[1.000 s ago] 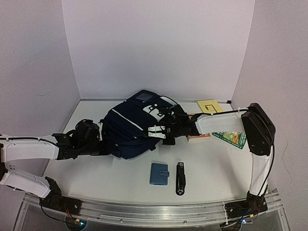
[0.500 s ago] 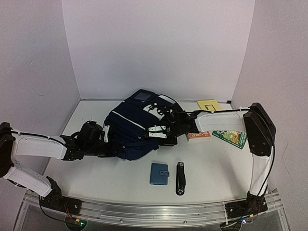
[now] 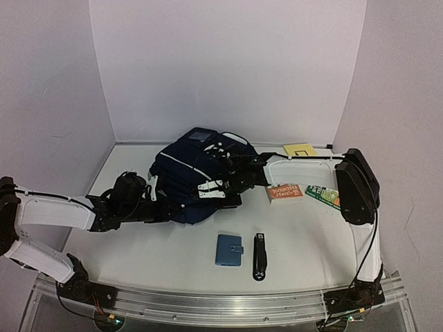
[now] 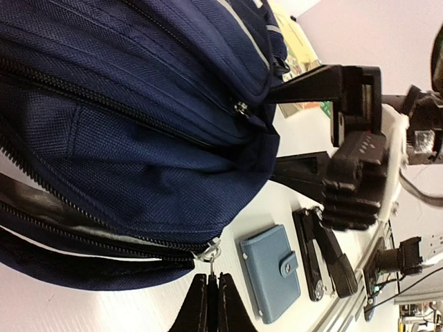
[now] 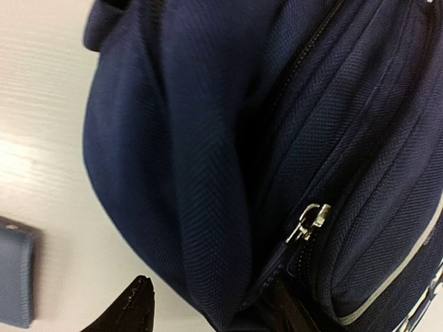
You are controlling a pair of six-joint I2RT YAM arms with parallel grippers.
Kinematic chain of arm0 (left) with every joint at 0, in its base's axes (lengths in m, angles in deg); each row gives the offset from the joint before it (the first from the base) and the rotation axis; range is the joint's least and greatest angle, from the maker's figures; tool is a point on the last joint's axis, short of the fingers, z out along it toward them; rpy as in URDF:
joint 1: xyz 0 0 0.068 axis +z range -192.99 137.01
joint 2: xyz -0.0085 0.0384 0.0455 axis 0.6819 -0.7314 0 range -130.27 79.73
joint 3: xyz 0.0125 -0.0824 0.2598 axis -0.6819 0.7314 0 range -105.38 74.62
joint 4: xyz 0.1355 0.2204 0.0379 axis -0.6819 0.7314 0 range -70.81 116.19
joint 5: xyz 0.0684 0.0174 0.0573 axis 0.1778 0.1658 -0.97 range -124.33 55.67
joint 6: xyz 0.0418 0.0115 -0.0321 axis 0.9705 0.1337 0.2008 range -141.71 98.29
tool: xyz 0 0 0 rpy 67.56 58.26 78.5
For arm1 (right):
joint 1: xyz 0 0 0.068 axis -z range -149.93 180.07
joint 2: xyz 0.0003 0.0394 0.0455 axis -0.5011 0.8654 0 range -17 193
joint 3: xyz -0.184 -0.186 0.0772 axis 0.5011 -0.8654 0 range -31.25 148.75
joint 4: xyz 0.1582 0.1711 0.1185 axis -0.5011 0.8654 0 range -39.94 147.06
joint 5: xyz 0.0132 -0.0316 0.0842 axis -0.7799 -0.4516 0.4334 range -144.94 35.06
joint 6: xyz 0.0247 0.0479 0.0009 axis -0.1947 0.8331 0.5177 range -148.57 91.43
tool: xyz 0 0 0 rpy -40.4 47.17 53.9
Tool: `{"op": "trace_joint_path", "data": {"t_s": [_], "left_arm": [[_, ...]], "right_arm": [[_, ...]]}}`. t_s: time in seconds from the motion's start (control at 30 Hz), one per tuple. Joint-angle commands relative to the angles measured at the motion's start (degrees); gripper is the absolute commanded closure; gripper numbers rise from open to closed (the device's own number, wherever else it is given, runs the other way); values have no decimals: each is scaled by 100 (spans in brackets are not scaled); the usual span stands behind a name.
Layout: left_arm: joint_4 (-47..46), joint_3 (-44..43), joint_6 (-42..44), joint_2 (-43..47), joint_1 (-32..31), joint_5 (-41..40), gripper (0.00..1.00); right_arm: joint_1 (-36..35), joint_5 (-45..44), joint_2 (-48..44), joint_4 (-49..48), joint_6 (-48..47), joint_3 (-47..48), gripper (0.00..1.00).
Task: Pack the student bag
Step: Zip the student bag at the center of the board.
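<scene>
The left pincer (image 4: 212, 282) is pressed together, and a silver zip pull (image 4: 210, 252) of the student bag (image 3: 190, 181) sits right at its tips. Whether the pull is actually pinched cannot be told. If it is only touched, any tug away from the bag would probably let it slip free and the zipper would not move.

The bag lies on its side directly ahead of this pincer and fills the space between the two pincers. The right pincer (image 5: 208, 304) is spread, its fingers straddling the bag's rounded edge without squeezing it, and a second silver slider (image 5: 309, 221) sits just beyond them. With nothing clamping the fabric, a pull from the left would likely drag the whole bag across the table (image 3: 138, 256) instead of running the zipper. The soft folds beside that slider could also bunch into the teeth and jam it, or catch a finger as the jaws close.

On the side of the right pincer nearer the arm bases lie a light-blue snap wallet (image 3: 229, 250) and what looks like a black stapler (image 3: 259, 256), and a sliding bag could shove either one. To the right of that pincer, an orange book (image 3: 285, 193), a green booklet (image 3: 324, 196) and a yellow notepad (image 3: 300, 151) all wait outside the bag.
</scene>
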Motion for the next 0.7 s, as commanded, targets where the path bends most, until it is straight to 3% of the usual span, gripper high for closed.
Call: {"op": "trace_joint_path", "data": {"t_s": [0.0, 0.33, 0.67], "left_arm": [[-736, 14, -177, -94, -201, 359, 100], [-1783, -833, -364, -1667, -432, 960, 100], [-1897, -780, -414, -1658, -448, 1031, 100]], "right_arm": [[386, -86, 95, -490, -321, 476, 39], [-49, 289, -1397, 10, -312, -1044, 39], [-285, 285, -1091, -29, -45, -865, 45]]}}
